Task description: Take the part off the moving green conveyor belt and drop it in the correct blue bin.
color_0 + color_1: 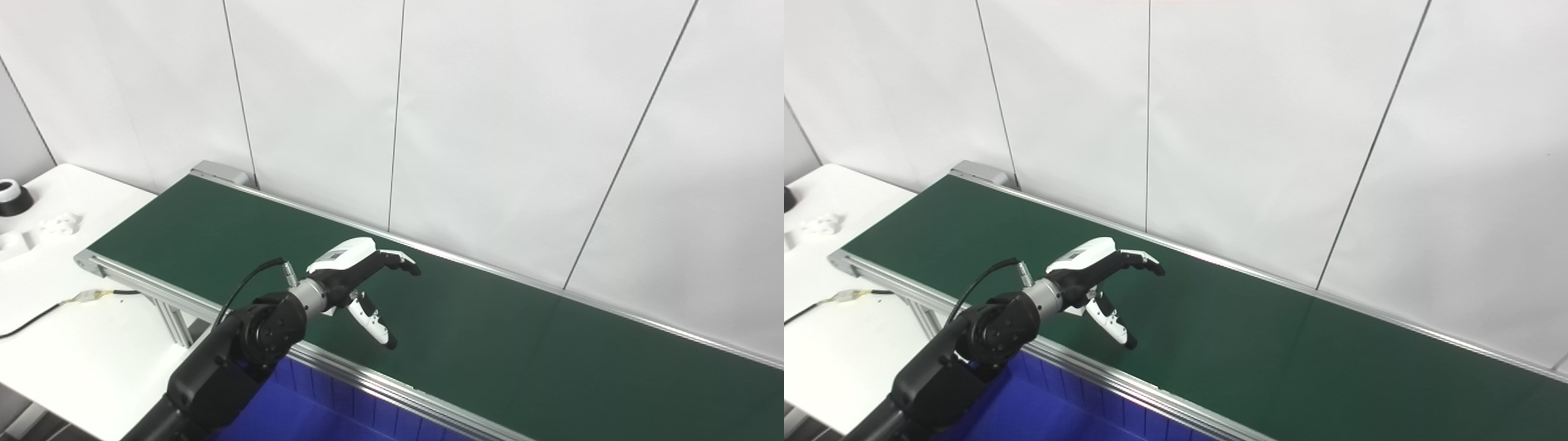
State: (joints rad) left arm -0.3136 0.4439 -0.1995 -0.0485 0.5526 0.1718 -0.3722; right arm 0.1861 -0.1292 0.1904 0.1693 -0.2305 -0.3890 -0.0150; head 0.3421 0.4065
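We see the left hand [361, 278] over the near half of the green belt [490, 324], fingers [398, 263] spread forward and thumb [373, 321] angled down toward the belt. It holds nothing; fingers and thumb are well apart. The right hand is not in either view.

A white part shows on the belt, partly hidden behind the left hand. So we can say where the part is; it lies beneath the wrist. A few small white pieces [58, 225] and a black-and-white ring [12, 197] sit on the white surface [92, 355] to the left, well apart from the belt; whether any of them is a part for this task we cannot tell.

A blue bin [318, 410] lies just below the near rail of the belt, under the left arm. What we see of its floor looks bare.

Progress, as we judge it: nothing picked, nothing dropped. The hand appears to be moving in a pre-grasp pose. Left to do: catch the part, lift it, release it into the right bin.
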